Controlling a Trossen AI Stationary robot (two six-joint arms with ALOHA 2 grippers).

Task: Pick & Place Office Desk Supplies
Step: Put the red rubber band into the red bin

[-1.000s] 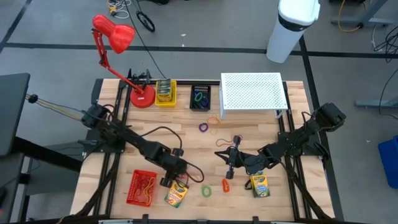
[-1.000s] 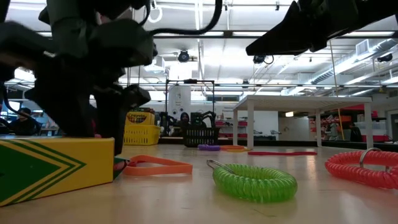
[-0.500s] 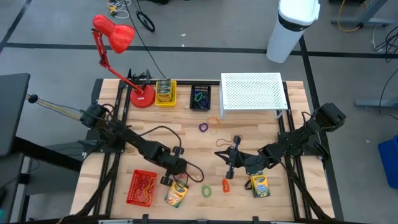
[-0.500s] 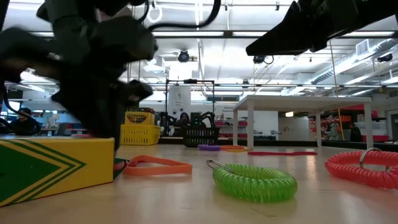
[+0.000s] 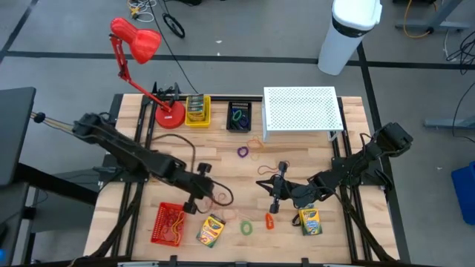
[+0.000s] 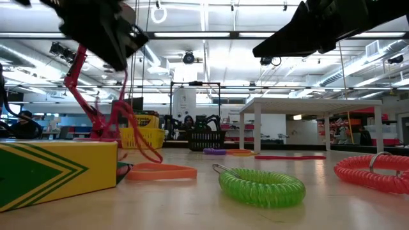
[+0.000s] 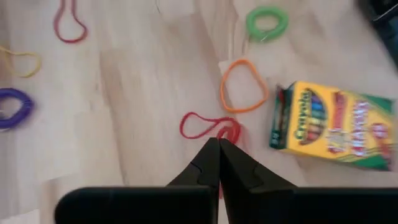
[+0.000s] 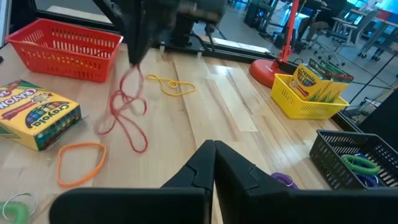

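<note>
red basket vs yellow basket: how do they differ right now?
The red basket sits at the table's front on the left arm's side; the yellow basket sits at the back edge beside the red lamp's base. The red one holds thin bands; the yellow one holds crayon boxes. In the high view the red one looks larger. Both are open-topped mesh baskets on the wooden table.

Back of the wooden table (image 5: 312, 159) there's a red desk lamp (image 5: 137, 46) with its round base sitting right next to a yellow bin (image 5: 197, 111), then a small black basket (image 5: 238, 116) and a white perforated metal riser (image 5: 300, 111) in the far right corner. A red mesh basket (image 5: 170, 223) sits at the near left edge. Off the table, on the grey floor, stands a tall white cylinder with a dark band (image 5: 349, 33).
</note>
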